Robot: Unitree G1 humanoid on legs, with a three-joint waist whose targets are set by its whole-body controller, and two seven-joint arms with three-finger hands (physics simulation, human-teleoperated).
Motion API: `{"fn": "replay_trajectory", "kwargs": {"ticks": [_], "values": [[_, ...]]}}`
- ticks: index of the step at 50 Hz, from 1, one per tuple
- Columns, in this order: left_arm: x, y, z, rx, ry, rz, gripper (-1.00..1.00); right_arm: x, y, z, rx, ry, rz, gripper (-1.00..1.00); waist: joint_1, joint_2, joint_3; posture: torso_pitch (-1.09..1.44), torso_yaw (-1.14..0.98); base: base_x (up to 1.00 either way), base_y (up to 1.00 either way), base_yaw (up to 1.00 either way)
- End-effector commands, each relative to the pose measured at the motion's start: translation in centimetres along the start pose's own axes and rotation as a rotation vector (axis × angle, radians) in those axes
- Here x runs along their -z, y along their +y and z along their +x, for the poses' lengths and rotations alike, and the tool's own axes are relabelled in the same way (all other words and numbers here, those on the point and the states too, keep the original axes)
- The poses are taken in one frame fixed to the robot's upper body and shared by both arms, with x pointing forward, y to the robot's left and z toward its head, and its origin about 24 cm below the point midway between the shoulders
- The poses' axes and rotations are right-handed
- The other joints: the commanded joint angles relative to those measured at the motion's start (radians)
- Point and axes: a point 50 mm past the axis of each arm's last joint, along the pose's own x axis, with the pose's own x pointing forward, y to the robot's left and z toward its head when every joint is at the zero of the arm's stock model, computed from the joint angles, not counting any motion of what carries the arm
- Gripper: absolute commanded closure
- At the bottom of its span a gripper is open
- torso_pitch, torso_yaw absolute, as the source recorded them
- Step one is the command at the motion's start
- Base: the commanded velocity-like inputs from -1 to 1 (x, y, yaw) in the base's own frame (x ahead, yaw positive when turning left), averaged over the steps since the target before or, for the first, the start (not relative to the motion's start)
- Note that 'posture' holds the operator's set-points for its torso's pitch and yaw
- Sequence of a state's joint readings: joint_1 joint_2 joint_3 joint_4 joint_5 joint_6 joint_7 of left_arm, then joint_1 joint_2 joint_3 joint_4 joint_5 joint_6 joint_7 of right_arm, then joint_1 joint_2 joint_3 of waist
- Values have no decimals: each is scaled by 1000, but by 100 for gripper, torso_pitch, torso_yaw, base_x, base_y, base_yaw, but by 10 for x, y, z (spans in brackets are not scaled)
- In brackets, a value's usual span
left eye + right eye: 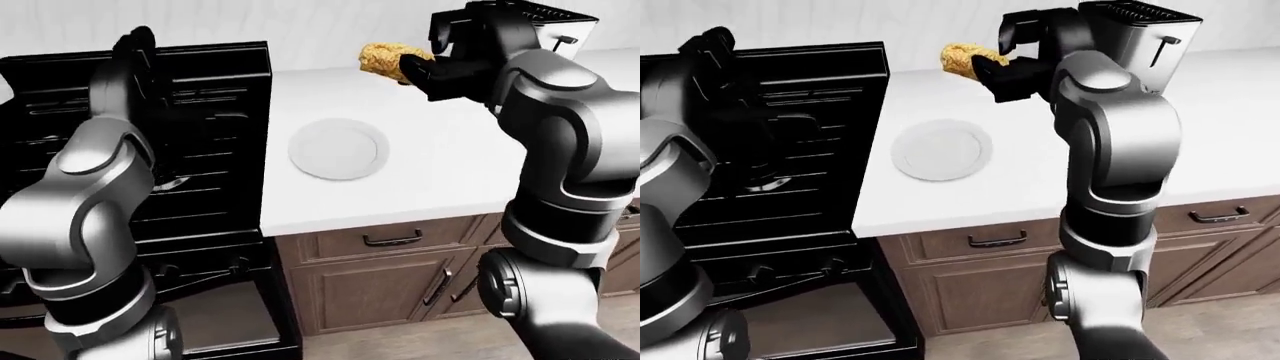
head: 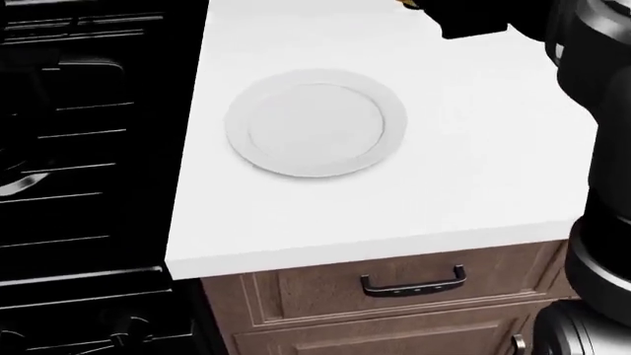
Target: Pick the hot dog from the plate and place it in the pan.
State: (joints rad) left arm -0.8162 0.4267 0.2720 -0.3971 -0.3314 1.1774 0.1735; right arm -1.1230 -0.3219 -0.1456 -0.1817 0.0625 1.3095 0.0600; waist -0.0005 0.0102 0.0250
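The right robot hand (image 1: 432,69) is raised high over the white counter (image 1: 440,172), its dark fingers closed round one end of the hot dog (image 1: 388,58), a golden, crumbly-looking roll that juts out toward the left of the left-eye view. Held up like this, the food is well clear of the counter, which suits carrying it sideways rather than setting it down here; that is my reading of the pose. Below and to the left of the held hot dog sits the plate (image 2: 316,122), round and white, with nothing on it, so the pick half of the job looks done. A toaster (image 1: 1135,37) stands just behind the right arm in the right-eye view. At the left lies the black stove (image 1: 215,142), where the pan should be, but the surface is so dark that I cannot pick out the pan or say whether anything is in it. The left robot hand (image 1: 138,46) is lifted over the stove; its fingers read only as a dark shape, so I cannot tell how far open it is, and it appears to hold nothing.
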Motion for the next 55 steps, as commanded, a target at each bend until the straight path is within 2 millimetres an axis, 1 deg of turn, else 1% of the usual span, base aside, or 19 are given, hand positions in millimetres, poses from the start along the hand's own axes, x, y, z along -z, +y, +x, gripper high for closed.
{"fn": "replay_trajectory", "kwargs": {"ticks": [1, 3, 5, 6, 7, 14, 17, 18, 22, 27, 31, 32, 33, 44, 46, 47, 48, 50, 55], "values": [[-12, 5, -3, -29, -68, 0, -100, -21, 4, -7, -19, -118, -7, 100, 4, 0, -15, 0, 0, -2, 25, 0], [-13, 7, -4, -32, -68, 1, -100, -20, 4, -6, -17, -118, -3, 100, -2, 29, -5, 0, 0, -2, 25, 0], [-12, 7, -4, -32, -67, 0, -100, -19, 5, -5, -17, -117, -1, 100, -9, 98, -25, 0, 0, -2, 25, 0], [-12, 6, -4, -31, -67, -1, -100, -18, 5, -5, -19, -116, -2, 100, -4, 56, -17, 0, 0, -2, 25, 0], [-12, 7, -4, -31, -67, -1, -100, -17, 5, -5, -18, -115, -1, 100, -10, 76, -14, 0, 0, -2, 26, 0], [-12, 6, -4, -30, -67, 1, -100, -14, 5, -6, -24, -109, 11, 100, -15, 4, -3, 0, 0, -5, 31, 0], [-13, 6, -5, -30, -67, 0, -100, -14, 5, -6, -24, -109, 11, 100, -14, -68, -16, 0, 0, -13, 42, 0], [-12, 6, -4, -30, -67, 1, -100, -13, 5, -6, -24, -109, 12, 100, -17, -49, -20, 0, 0, -12, 43, 0], [-8, 7, -5, -31, -62, 2, -100, -11, 6, -5, -26, -106, 14, 100, -13, -51, -40, 0, 0, -14, 43, 0], [-11, 6, -5, -31, -64, 1, -100, -12, 7, -5, -28, -106, 14, 100, -7, -1, -15, 0, 0, -14, 42, 0], [-15, 5, -5, -29, -71, 0, -100, -12, 6, -6, -28, -106, 15, 100, -22, 106, -41, 0, 0, -14, 43, 0], [-16, 5, -5, -28, -72, 0, -100, -13, 6, -6, -29, -106, 14, 100, -11, 80, -24, 0, 0, -14, 43, 0], [-16, 5, -5, -28, -71, 1, -100, -12, 6, -6, -29, -105, 14, 100, -14, 78, -16, 0, 0, -15, 43, 0], [-18, 6, -5, -30, -72, 1, -100, -10, 8, -5, -32, -101, 14, 100, -22, -23, -13, 0, 0, -17, 45, 0], [-17, 6, -5, -29, -71, -1, -100, -9, 8, -5, -33, -100, 15, 100, -23, -68, -24, 0, 0, -18, 45, 0], [-16, 6, -5, -29, -70, 0, -100, -9, 9, -5, -34, -99, 16, 100, -29, -43, -20, 0, 0, -17, 46, 0], [-15, 6, -4, -29, -69, -1, -100, -9, 8, -5, -34, -99, 16, 100, -19, -62, -30, 0, 0, -17, 45, 0], [-11, 5, -5, -28, -65, 1, -100, -7, 8, -4, -36, -97, 16, 100, -16, -60, -43, 0, 0, -17, 45, 0], [-11, 4, -5, -26, -64, 0, -100, -5, 8, -5, -39, -96, 16, 100, -4, -12, -16, 0, 0, -17, 45, 0]]}}
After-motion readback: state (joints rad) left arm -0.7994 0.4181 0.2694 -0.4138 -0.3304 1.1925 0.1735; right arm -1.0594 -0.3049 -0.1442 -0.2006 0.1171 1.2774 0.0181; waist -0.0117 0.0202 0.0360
